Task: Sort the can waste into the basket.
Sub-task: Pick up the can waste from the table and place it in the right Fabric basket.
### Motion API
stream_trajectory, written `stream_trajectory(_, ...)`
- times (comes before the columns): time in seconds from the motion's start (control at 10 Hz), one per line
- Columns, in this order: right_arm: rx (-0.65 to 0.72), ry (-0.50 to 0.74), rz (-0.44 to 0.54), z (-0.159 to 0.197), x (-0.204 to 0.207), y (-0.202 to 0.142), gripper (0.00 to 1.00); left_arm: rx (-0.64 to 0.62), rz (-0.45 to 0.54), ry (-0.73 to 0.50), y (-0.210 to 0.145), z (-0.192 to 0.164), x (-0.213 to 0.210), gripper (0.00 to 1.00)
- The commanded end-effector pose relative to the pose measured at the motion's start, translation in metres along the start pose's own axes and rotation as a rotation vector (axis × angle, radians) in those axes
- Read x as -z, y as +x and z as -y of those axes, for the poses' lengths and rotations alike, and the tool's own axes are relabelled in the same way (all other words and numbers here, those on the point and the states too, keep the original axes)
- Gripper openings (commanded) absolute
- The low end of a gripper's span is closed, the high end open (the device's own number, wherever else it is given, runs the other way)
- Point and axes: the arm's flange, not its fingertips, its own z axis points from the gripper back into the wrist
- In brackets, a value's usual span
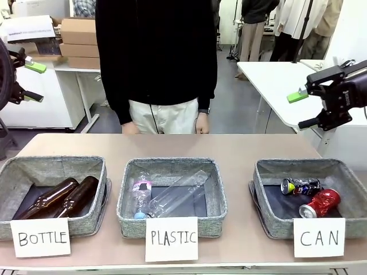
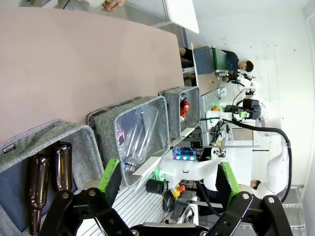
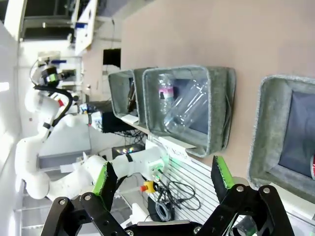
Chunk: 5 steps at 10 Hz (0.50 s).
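Jaws of both grippers, left (image 1: 30, 81) and right (image 1: 303, 107), stand released and raised; your cans (image 1: 311, 195) lie sorted in the basket (image 1: 269, 220).

My tabletop and its load
On my light brown tabletop (image 1: 229, 146) sit three grey woven-fabric baskets in a row, signed BOTTLE (image 1: 54, 166), PLASTIC (image 1: 172, 165), CAN (image 1: 304, 166).

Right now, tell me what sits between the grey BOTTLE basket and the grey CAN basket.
The grey PLASTIC basket holding clear plastic bottles, seen in the front view.
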Motion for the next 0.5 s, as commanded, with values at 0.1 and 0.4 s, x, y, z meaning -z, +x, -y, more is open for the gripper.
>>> stream_trajectory(0.1, -0.006, -0.002, 0.001, -0.0015, -0.0031, 0.0003, 1.00, -0.011, -0.011, 0.007, -0.0017, 0.0028, -0.0010, 1.00)
stream_trajectory(0.4, -0.006, -0.002, 0.001, -0.0015, -0.0031, 0.0003, 1.00, -0.011, -0.011, 0.007, -0.0017, 0.0028, -0.0010, 1.00)
